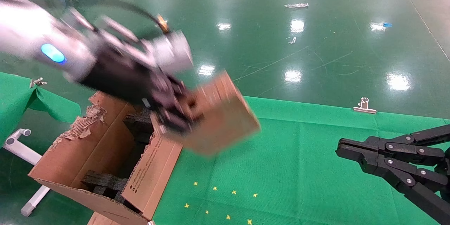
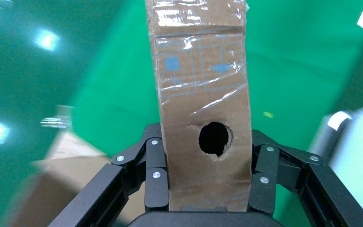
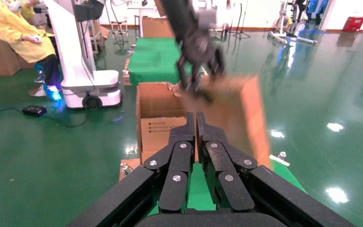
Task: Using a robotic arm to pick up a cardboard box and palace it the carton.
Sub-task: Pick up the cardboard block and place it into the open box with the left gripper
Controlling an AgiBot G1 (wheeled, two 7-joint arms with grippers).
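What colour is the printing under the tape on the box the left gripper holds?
Pale blue line drawings on the brown cardboard box, clearest in the left wrist view.

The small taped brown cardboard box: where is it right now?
In the head view the small taped brown cardboard box is held in the air by the left hand, left of centre, beside the open brown corrugated carton.

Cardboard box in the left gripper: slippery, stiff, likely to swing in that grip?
The cardboard box probably stays stiff: its faces look flat between the left gripper fingers. Shiny clear tape covers it, so it may slip. It is gripped near one end, with most of it beyond the fingers, so it could pivot.
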